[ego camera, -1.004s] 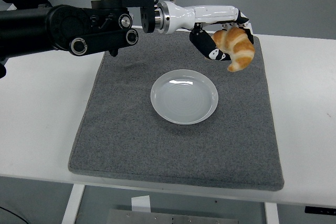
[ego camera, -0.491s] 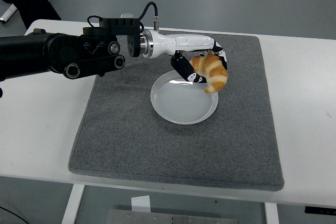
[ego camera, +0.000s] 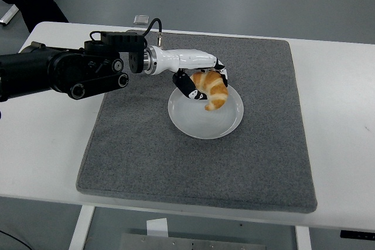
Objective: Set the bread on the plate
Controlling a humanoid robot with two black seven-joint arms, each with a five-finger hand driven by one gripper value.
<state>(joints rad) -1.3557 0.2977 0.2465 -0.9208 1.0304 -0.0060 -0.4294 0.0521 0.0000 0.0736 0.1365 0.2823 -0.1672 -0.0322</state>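
Moving down from the upper right of the frame, your left hand [ego camera: 202, 83] now grips the bread [ego camera: 211, 89] over the plate [ego camera: 196, 122], so let go soon.

Mat [ego camera: 246, 162] bare round plate [ego camera: 193, 124]; only left arm [ego camera: 64, 73] blocks.

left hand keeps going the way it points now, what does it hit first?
Probably the plate: the left hand holds the croissant over it, angled rightward and down, so the croissant would touch first. Height above the plate is unclear.
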